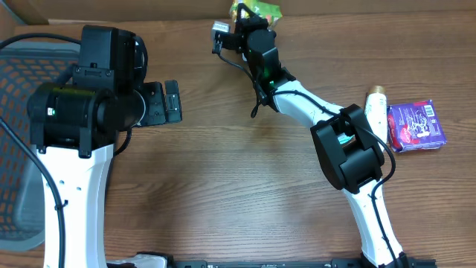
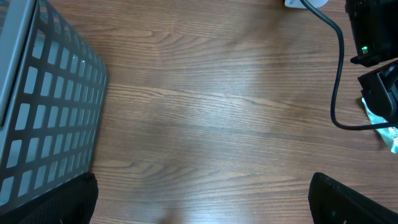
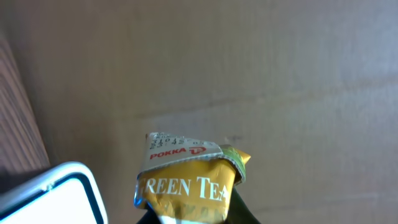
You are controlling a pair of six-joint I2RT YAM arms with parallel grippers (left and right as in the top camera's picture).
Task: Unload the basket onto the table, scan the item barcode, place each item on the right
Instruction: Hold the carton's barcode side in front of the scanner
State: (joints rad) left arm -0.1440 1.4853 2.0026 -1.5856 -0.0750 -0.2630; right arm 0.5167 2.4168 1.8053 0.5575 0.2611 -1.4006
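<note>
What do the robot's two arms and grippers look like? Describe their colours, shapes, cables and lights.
Both the left arm and right arm have smooth white links joined by bulky black housings. A thin black cable runs along each, and a small green light glows on each. The left gripper and right gripper are black.
</note>
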